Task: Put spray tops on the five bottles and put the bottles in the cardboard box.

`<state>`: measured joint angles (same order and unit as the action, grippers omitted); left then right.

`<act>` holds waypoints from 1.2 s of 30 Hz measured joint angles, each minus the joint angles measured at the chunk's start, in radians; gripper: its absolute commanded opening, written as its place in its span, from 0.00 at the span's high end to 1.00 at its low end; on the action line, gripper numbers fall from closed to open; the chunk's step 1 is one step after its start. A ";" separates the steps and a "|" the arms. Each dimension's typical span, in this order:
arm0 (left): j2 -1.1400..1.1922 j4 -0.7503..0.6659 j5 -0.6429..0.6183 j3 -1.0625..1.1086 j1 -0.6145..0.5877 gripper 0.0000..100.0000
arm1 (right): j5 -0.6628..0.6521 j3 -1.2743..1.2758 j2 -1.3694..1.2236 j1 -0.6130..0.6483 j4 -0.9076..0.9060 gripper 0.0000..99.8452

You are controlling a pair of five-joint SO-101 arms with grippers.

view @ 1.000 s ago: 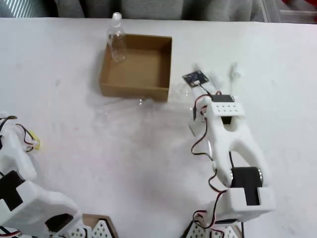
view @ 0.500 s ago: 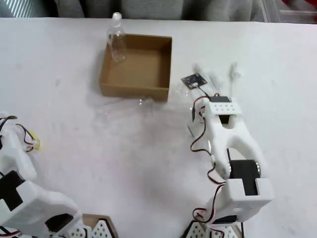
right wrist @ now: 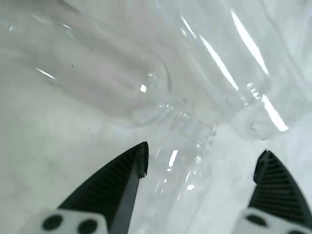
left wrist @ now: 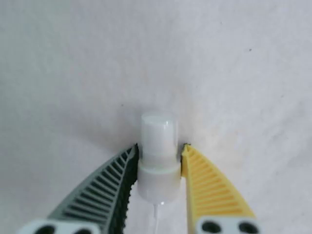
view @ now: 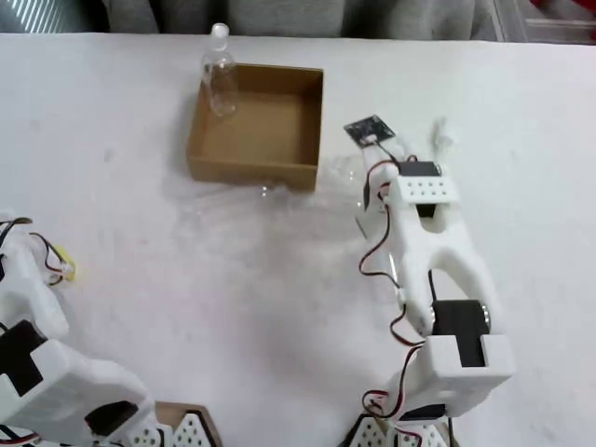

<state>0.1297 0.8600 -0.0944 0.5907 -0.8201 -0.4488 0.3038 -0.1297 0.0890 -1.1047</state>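
- Clamping the spray top at its collar, the left gripper is seen closed on it above the table; light, stiff plastic.
- Over clear bottles lying beside the cardboard box, the right gripper is held wide open.
- Bottles are judged light, thin-walled and slick; the neck is judged the firmest hold.

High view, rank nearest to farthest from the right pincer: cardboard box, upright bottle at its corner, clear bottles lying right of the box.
1. Clear bottles: lying on the table right at the open right pincer.
2. Cardboard box: next over, to the left.
3. Upright bottle: at the box's far left corner.
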 measured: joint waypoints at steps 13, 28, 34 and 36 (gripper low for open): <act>0.000 0.000 0.000 0.000 0.000 0.86 | 0.000 0.041 0.000 0.003 -0.012 0.68; 0.000 0.000 0.000 0.000 0.000 0.86 | -0.002 0.052 -0.115 -0.003 0.043 0.68; 0.000 0.000 0.000 0.000 0.000 0.86 | -0.002 0.052 -0.115 -0.003 0.043 0.85; 0.000 0.000 0.000 0.000 0.000 0.86 | 0.000 0.052 -0.115 -0.006 0.043 0.94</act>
<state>0.1297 0.8600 -0.0944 0.5907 -0.8201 -0.4488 0.3560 -0.2447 0.0829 -1.0618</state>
